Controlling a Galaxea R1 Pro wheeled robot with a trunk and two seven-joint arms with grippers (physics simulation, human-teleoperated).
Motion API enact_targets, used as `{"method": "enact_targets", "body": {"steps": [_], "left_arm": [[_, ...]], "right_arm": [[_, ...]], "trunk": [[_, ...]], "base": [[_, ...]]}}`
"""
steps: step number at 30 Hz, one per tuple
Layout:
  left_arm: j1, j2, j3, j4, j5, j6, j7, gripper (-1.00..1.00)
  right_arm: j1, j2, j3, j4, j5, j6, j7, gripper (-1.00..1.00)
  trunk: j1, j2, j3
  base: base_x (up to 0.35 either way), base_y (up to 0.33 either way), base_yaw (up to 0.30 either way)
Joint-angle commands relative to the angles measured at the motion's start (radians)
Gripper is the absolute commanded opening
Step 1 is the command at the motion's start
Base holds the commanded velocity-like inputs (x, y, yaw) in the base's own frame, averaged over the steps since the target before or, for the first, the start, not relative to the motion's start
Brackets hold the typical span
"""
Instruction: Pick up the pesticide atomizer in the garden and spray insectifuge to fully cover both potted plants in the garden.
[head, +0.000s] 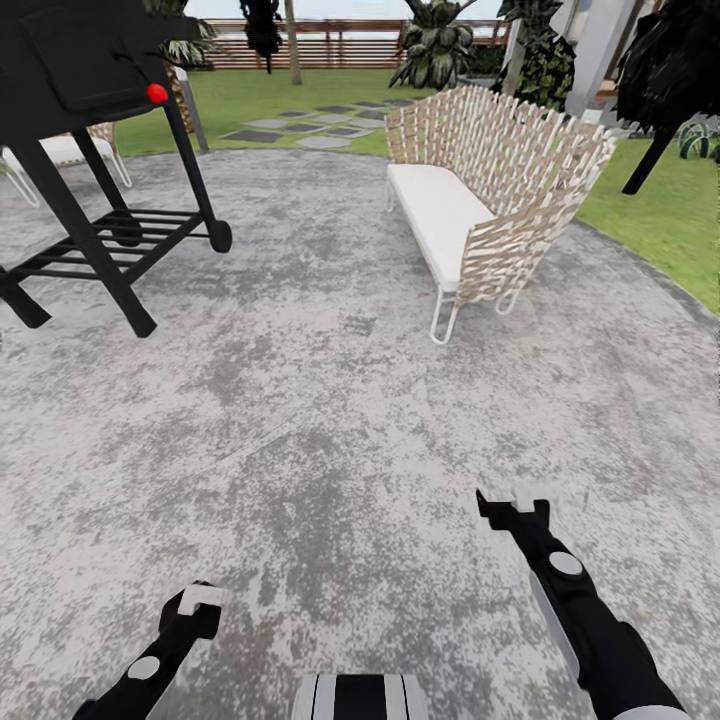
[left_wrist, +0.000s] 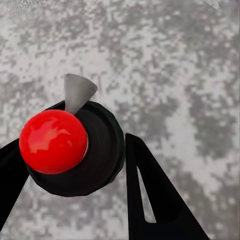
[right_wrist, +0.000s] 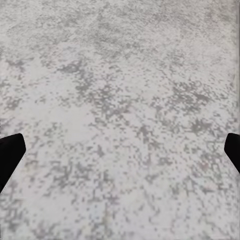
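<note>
Underfoot we have the round grey mottled patio (head: 330, 400), and both our arms hang low over it. Our left gripper (head: 198, 600) pinches the pesticide atomizer (left_wrist: 75, 150), a black body with a glossy red ball on top and a small grey nozzle; through the left wrist camera its fingers (left_wrist: 150, 195) sit tight against the black body. Our right gripper (head: 512, 500) is spread wide with bare stone between its tips. Ahead to the right stands a woven sofa (head: 480, 200) with a white cushion, ahead to the left a black barbecue grill (head: 90, 150) on its stand. Beyond lie the lawn (head: 280, 100), pale stepping stones (head: 310, 125) and the slatted fence (head: 340, 45). We cannot pick out the potted plants from here.
</note>
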Motion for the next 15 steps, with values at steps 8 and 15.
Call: {"method": "enact_targets", "body": {"steps": [8,15], "left_arm": [[0.000,0.001,0.010,-0.003,-0.004,-0.004,-0.006,-1.00],[0.004,0.002,0.010,0.003,-0.002,-0.004,-0.006,-1.00]], "right_arm": [[0.000,0.007,0.003,0.021,0.001,0.004,0.000,1.00],[0.001,0.007,0.003,0.116,0.003,-0.003,0.001,1.00]], "trunk": [[-0.004,0.002,0.032],[-0.007,0.003,0.070]], "base": [[0.000,0.000,0.000],[0.000,0.000,0.000]]}}
